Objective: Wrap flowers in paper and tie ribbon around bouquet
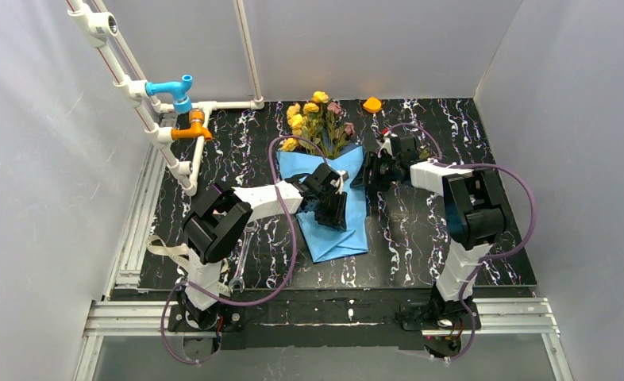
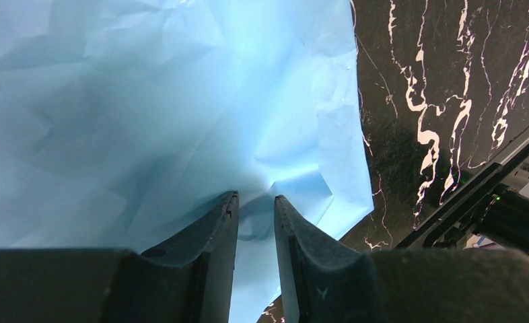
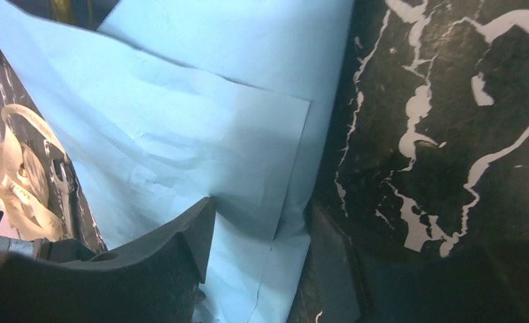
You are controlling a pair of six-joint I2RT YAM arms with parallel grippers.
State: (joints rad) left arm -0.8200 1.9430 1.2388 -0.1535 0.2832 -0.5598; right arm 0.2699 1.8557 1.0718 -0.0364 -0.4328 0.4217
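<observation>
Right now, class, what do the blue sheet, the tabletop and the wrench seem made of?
The paper: thin matte paper, going by its sharp creases. The tabletop: black with white veins, marble-look, perhaps printed laminate. The wrench: probably bare metal, silvery and shiny.

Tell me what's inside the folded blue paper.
Yellow and dusky pink roses stick out of the light blue paper at its far end. Further down, their stems run under the fold and are covered, so nothing else inside can be seen.
</observation>
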